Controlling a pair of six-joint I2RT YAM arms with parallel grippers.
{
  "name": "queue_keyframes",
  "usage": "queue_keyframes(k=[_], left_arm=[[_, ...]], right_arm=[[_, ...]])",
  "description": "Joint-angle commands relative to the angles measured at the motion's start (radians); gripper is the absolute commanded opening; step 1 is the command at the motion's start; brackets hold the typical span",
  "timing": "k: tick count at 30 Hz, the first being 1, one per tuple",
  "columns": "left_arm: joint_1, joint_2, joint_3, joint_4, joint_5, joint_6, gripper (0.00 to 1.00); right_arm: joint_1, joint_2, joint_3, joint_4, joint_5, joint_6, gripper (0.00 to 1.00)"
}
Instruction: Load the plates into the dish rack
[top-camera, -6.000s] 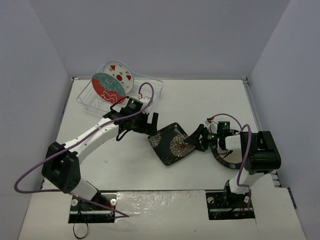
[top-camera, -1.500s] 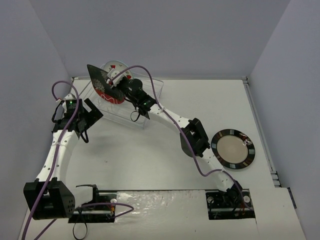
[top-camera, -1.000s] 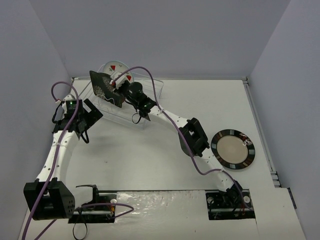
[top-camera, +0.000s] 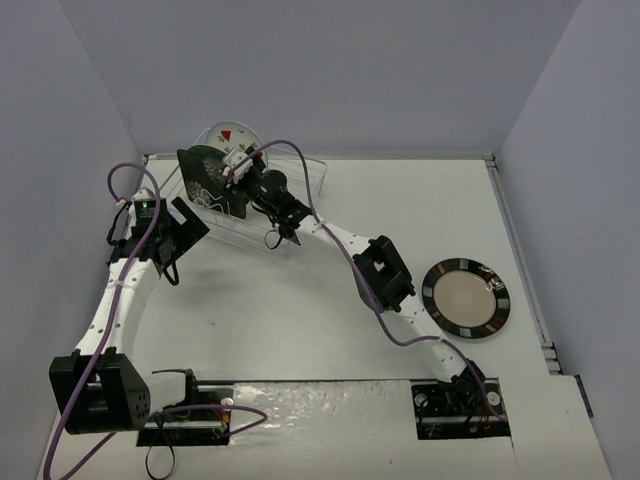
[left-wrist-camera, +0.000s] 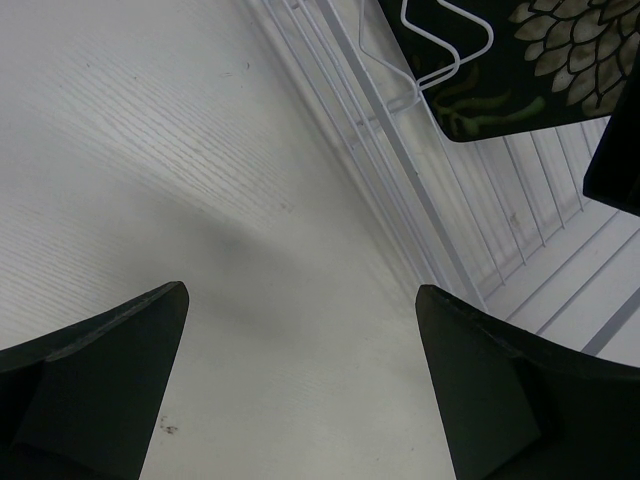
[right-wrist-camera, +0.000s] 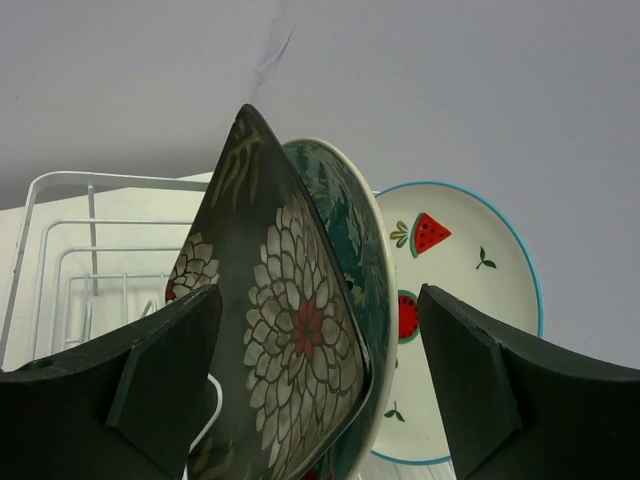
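The black square floral plate (top-camera: 208, 182) stands on edge in the dish rack (top-camera: 300, 195). In the right wrist view the black plate (right-wrist-camera: 290, 320) leans against the red round plate (right-wrist-camera: 350, 215), and the white fruit plate (right-wrist-camera: 450, 330) stands behind both. My right gripper (right-wrist-camera: 320, 300) is open, its fingers wide on either side of the black plate and clear of it. It also shows in the top view (top-camera: 240, 168). My left gripper (top-camera: 185, 228) is open and empty over the table, left of the rack. The dark-rimmed plate (top-camera: 465, 298) lies flat at the right.
The rack's white wire prongs (left-wrist-camera: 400, 170) and one corner of the black plate (left-wrist-camera: 520, 60) show in the left wrist view, close to my left gripper (left-wrist-camera: 300, 292). The right arm stretches diagonally across the table. Walls enclose the left, back and right.
The black plate, held between both grippers mid-table six seconds ago, was carried by the right gripper to the rack. It has come down upright and the jaws now stand clear of it. The left arm stays beside the rack.
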Motion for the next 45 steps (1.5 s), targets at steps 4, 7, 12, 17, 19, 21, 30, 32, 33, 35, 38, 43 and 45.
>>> queue_keyframes(k=[4, 7, 12, 17, 19, 21, 30, 32, 33, 35, 38, 43, 45], left_arm=[[0.008, -0.014, 0.017, 0.053, 0.018, 0.006, 0.97], [0.008, -0.021, 0.021, 0.050, 0.015, 0.012, 0.97], [0.008, -0.035, 0.034, 0.029, 0.009, 0.028, 0.97], [0.007, -0.063, 0.069, -0.008, -0.001, 0.063, 0.97], [0.007, -0.075, 0.069, -0.008, -0.003, 0.077, 0.97], [0.003, -0.077, 0.070, -0.005, 0.000, 0.086, 0.97], [-0.159, 0.003, 0.167, 0.016, 0.139, 0.180, 0.97], [-0.231, 0.035, 0.212, 0.016, 0.178, 0.200, 0.97], [-0.266, 0.048, 0.231, 0.020, 0.193, 0.210, 0.97], [-0.336, 0.070, 0.255, 0.050, 0.201, 0.228, 0.97], [-0.418, 0.131, 0.311, 0.068, 0.205, 0.257, 0.97], [-0.466, 0.230, 0.385, 0.070, 0.253, 0.282, 0.97], [-0.470, 0.251, 0.392, 0.084, 0.256, 0.282, 0.97]], right_arm=[[0.011, -0.123, 0.044, 0.137, 0.093, 0.016, 0.85], [0.011, -0.159, 0.032, 0.145, 0.159, 0.008, 0.90], [0.003, -0.282, -0.096, 0.195, 0.279, 0.006, 1.00], [-0.045, -0.469, -0.282, 0.142, 0.314, 0.119, 1.00], [-0.082, -0.577, -0.372, 0.079, 0.325, 0.191, 1.00], [-0.137, -0.701, -0.488, -0.011, 0.338, 0.307, 1.00], [-0.503, -1.136, -0.926, -0.728, 0.492, 0.843, 1.00], [-0.626, -1.207, -0.972, -0.850, 0.480, 0.899, 1.00], [-0.688, -1.235, -0.998, -0.913, 0.465, 0.928, 1.00], [-0.782, -1.282, -1.063, -1.004, 0.415, 0.946, 1.00], [-0.924, -1.352, -1.178, -1.066, 0.359, 0.987, 1.00], [-1.118, -1.449, -1.324, -1.125, 0.371, 1.025, 1.00], [-1.214, -1.487, -1.381, -1.131, 0.383, 1.017, 1.00]])
